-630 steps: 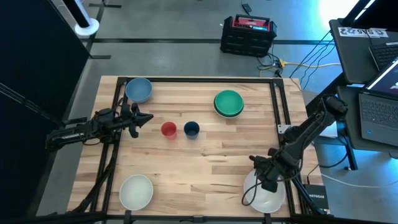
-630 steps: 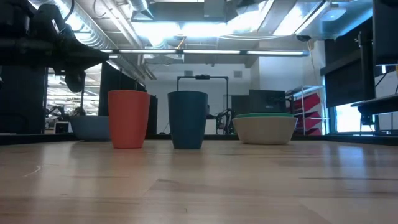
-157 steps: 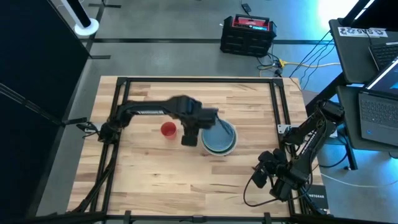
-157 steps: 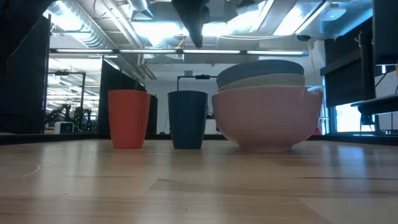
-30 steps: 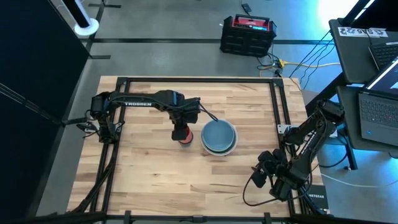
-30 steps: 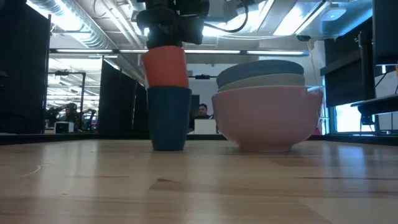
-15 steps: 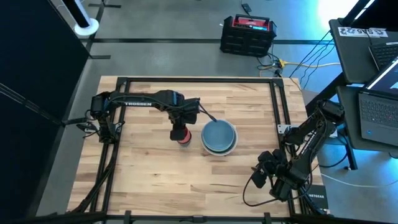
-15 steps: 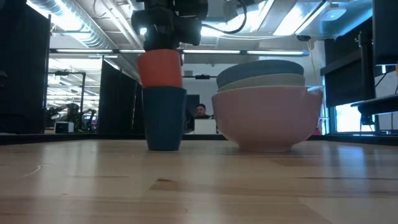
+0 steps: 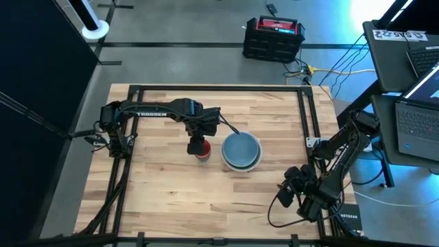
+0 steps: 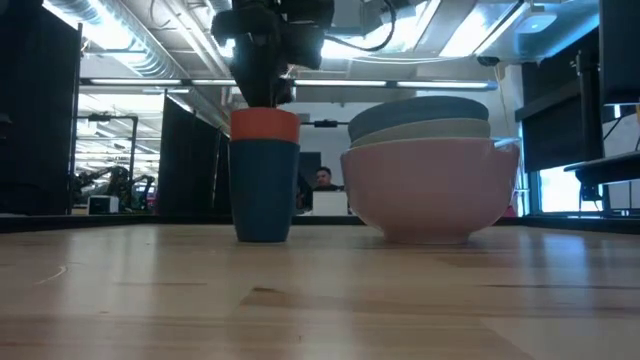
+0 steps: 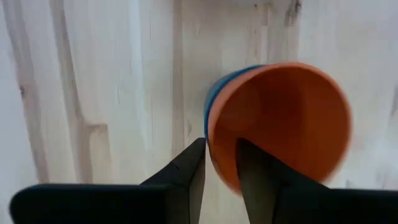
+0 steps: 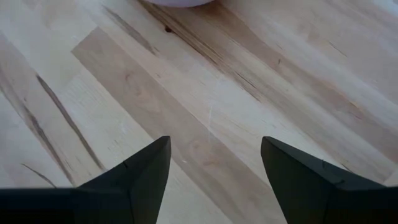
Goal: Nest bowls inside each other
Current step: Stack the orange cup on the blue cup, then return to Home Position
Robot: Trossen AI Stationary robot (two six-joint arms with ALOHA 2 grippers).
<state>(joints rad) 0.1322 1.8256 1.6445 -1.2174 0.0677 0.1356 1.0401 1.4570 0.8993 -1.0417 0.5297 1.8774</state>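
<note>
The red cup sits deep inside the navy cup, which stands on the table; only the red rim band shows above it. My left gripper hangs open just above the red rim, pointing down, one finger outside the rim and one over the hollow. To the cups' right stands the stack of wide bowls, a blue bowl on top, a pinkish-white one at the bottom. My right gripper waits open over bare wood near the table's near right corner.
Black rails frame the tabletop. A black and red case lies on the floor beyond the far edge, and laptops stand off the right side. Bare wood spreads toward the near edge.
My left gripper has let go of the red cup, which has dropped from standing high in the navy cup to sitting deep in it, with only its rim band showing. The gripper has stayed above the cups.
</note>
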